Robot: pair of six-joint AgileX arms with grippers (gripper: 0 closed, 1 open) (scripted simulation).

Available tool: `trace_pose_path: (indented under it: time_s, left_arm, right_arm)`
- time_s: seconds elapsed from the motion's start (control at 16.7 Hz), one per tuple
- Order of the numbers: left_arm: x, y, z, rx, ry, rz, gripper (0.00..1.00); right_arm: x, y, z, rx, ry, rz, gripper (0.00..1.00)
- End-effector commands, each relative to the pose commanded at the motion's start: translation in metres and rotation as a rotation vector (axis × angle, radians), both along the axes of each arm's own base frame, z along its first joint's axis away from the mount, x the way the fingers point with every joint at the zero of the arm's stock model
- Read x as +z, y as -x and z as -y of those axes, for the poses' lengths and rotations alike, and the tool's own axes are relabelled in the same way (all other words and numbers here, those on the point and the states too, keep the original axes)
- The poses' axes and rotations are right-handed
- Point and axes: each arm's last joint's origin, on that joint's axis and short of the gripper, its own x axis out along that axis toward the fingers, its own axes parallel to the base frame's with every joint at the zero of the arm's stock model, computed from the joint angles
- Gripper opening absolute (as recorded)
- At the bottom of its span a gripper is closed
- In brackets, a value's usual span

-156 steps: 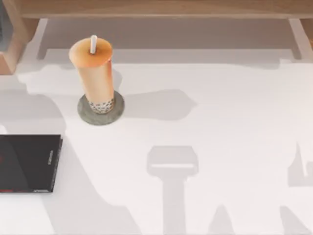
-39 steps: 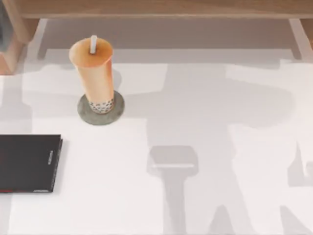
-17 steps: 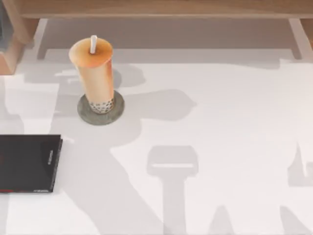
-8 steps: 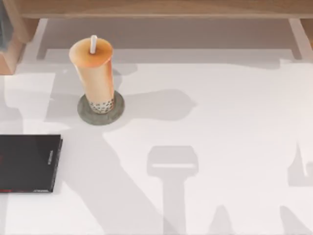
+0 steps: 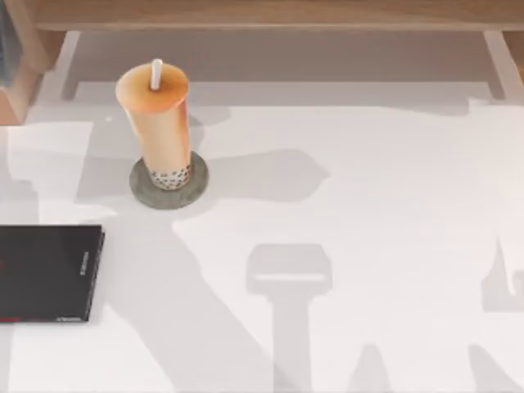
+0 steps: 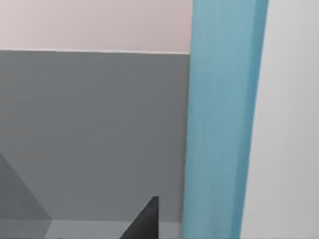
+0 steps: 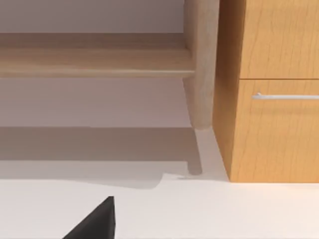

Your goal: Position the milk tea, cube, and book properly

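Top view: milk tea (image 5: 158, 123) upright on a round grey coaster (image 5: 169, 182), far left of the white table (image 5: 385, 213), white straw (image 5: 155, 74) poking through the lid. Probably top-heavy and smooth-walled, the cup thin enough to dent; best taken around mid-body, squeezed gently, lifted straight. Thin black book (image 5: 47, 273) flat at the near left edge, small pale lettering along its spine, too small to read. Wooden shelf (image 5: 262, 15) across the far side. No brand or label legible on the cup.

Left wrist view: teal-blue panel (image 6: 224, 119) standing close before the camera as a tall upright band, grey panel and pale wall behind. Likely stiff and fairly heavy, its surface slick; not a thing to pinch. No writing visible on this face. One dark tip of the left gripper (image 6: 144, 221) at the frame edge; jaw state: cannot tell.

Right wrist view: wooden cabinet (image 7: 269, 89) with a drawer handle (image 7: 284, 96), shelf leg beside it, bare tabletop nearer. One dark tip of the right gripper (image 7: 94, 221) low in frame, nothing near it; jaw state: cannot tell.
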Motion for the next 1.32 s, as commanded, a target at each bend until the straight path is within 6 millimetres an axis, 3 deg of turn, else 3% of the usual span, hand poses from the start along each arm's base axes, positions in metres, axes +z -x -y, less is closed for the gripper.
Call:
trace_pose_path:
  time_s: [0.42,1.02,1.32]
  left_arm:
    - [0.000,0.000,0.000,0.000,0.000,0.000,0.02]
    - [0.001,0.001,-0.001,0.002,-0.003,0.004,0.00]
    - [0.024,0.014,-0.012,0.015,-0.041,0.110,0.00]
  right_arm:
    - [0.000,0.000,0.000,0.000,0.000,0.000,1.00]
    - [0.000,0.000,0.000,0.000,0.000,0.000,1.00]
    - [0.000,0.000,0.000,0.000,0.000,0.000,1.00]
